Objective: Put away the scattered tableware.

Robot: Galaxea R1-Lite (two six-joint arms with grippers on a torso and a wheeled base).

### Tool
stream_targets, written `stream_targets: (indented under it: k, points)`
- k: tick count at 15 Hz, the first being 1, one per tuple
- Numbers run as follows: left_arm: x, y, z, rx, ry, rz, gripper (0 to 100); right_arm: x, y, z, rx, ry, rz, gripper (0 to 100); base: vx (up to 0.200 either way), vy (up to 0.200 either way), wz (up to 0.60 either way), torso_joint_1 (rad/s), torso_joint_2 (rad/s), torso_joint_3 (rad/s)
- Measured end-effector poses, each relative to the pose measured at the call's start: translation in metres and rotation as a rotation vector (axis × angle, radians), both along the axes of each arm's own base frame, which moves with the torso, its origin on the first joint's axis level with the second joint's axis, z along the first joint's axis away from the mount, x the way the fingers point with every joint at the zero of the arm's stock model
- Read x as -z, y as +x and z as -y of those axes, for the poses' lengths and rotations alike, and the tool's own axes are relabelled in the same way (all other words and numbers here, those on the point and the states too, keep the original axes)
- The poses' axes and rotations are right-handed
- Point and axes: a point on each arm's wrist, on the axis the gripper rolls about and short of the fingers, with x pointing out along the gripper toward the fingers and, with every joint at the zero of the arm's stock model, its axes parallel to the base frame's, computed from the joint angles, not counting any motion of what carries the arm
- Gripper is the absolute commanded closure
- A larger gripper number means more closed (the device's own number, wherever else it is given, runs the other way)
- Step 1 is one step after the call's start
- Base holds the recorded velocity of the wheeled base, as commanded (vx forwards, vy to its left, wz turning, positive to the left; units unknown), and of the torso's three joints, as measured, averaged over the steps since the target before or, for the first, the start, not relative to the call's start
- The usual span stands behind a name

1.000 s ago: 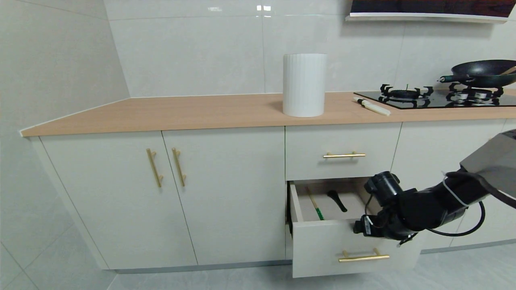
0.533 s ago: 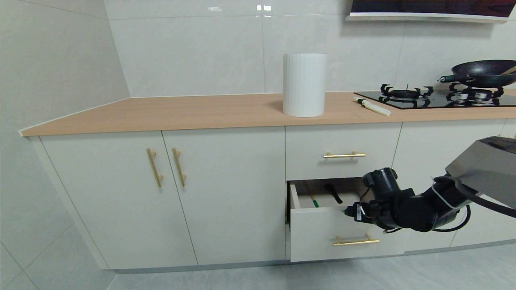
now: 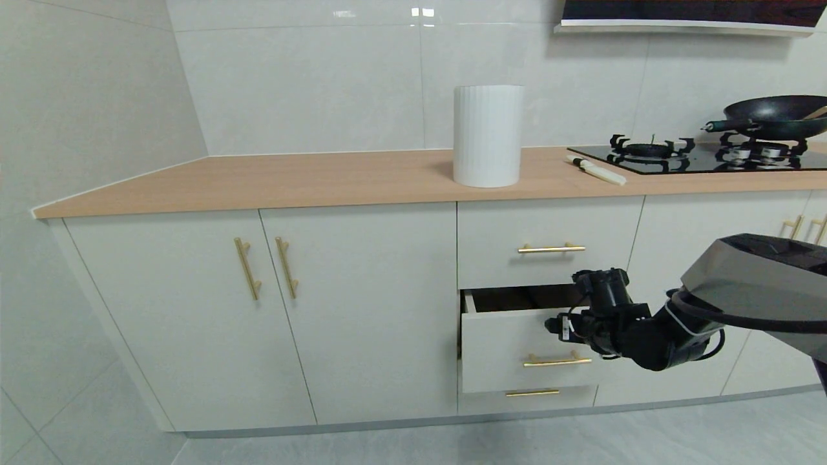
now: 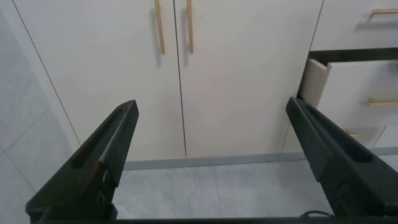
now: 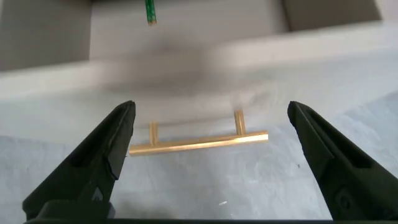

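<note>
Moved: the drawer (image 3: 510, 336) has slid from half out to nearly shut, and my right pincer (image 5: 210, 107) has followed it in.
Drawer: middle tier, with a dark gap left at its top. It likely runs lightly, and the front looks stiff. It is best pushed flat above the handle (image 5: 199, 142).
Chopstick (image 5: 150, 11): green-tipped, inside the drawer. It is thin and probably slippery.
Right pincer: spread wide either side of the handle, gripping nothing.
Left pincer (image 4: 211, 109): spread wide, empty, facing the cupboard doors (image 4: 249, 62).

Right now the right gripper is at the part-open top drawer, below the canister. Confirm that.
Wrong drawer. The head view shows the top drawer shut; the right gripper is at the second drawer, which is part open, below the canister.
</note>
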Motion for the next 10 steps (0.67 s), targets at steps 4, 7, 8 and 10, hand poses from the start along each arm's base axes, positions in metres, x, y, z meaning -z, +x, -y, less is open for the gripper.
stream_targets:
  k: [4, 7, 8, 10]
  points:
    - [0.000, 0.000, 0.000, 0.001, 0.000, 0.000, 0, 0.003, 0.021, 0.004, 0.008, -0.009, 0.034, 0, 0.000, 0.000, 0.00, 0.000, 0.00, 0.000]
    - [0.000, 0.000, 0.000, 0.001, 0.000, 0.000, 0, 0.008, 0.036, 0.008, 0.023, -0.005, 0.056, 0, 0.000, 0.000, 0.00, 0.000, 0.00, 0.000]
    - [0.000, 0.000, 0.000, 0.000, 0.000, 0.000, 0, 0.010, 0.041, 0.012, 0.033, -0.004, 0.066, 0, 0.000, 0.000, 0.00, 0.000, 0.00, 0.000]
    - [0.000, 0.000, 0.000, 0.001, 0.000, 0.000, 0, 0.012, 0.049, 0.015, 0.042, -0.004, 0.079, 0, 0.000, 0.000, 0.00, 0.000, 0.00, 0.000]
